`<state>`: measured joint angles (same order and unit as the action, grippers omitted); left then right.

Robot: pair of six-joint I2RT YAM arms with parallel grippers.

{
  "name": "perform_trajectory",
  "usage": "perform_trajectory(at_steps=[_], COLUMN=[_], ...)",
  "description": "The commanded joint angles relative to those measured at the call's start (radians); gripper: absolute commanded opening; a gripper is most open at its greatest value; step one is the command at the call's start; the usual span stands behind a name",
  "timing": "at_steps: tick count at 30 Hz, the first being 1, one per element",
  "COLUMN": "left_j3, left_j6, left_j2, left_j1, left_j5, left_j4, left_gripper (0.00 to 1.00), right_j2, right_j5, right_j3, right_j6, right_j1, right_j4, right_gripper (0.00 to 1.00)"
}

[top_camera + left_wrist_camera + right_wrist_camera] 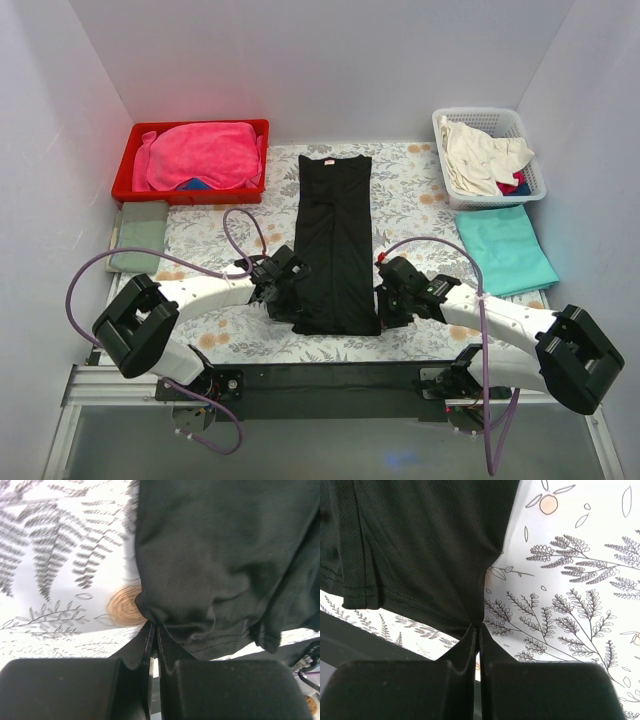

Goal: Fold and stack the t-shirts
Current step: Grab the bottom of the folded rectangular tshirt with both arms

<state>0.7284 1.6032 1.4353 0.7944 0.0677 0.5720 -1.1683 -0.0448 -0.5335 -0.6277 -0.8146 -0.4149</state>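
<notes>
Left gripper [283, 283] and right gripper [388, 290] flank the black t-shirt [335, 240] (teal t-shirt [505, 248] lies right).

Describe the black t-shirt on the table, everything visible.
The black soft-knit t-shirt lies on the fern-printed tablecloth, folded lengthwise into a long narrow strip, with the collar and a red label at the far end and the stitched hem at the near end. The jaws of the left gripper and right gripper are shut on its side edges close to the hem, puckering the cloth.
</notes>
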Motion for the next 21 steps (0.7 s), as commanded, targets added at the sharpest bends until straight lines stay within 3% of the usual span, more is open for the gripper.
perform_trajectory(at_steps=[1, 10, 16, 21], left_j3=[0.051, 0.164, 0.256, 0.420], left_j6=[-0.017, -0.032, -0.020, -0.003], left_j2=[0.008, 0.002, 0.023, 0.118], left_j1=[0.002, 0.005, 0.005, 0.002], left_j5=[-0.008, -0.055, -0.212, -0.385], left_j4=[0.006, 0.052, 0.081, 0.118], left_gripper=[0.00, 0.00, 0.00, 0.00], right_j2=[-0.016, -0.039, -0.065, -0.161], right_j5=[0.014, 0.037, 0.144, 0.229], right_j3=[-0.052, -0.135, -0.272, -0.404], right_j6=[0.028, 0.048, 0.095, 0.163], right_j1=[-0.003, -0.001, 0.000, 0.046], right_j4=[-0.022, -0.021, -0.030, -0.044], right_gripper=[0.01, 0.01, 0.01, 0.01])
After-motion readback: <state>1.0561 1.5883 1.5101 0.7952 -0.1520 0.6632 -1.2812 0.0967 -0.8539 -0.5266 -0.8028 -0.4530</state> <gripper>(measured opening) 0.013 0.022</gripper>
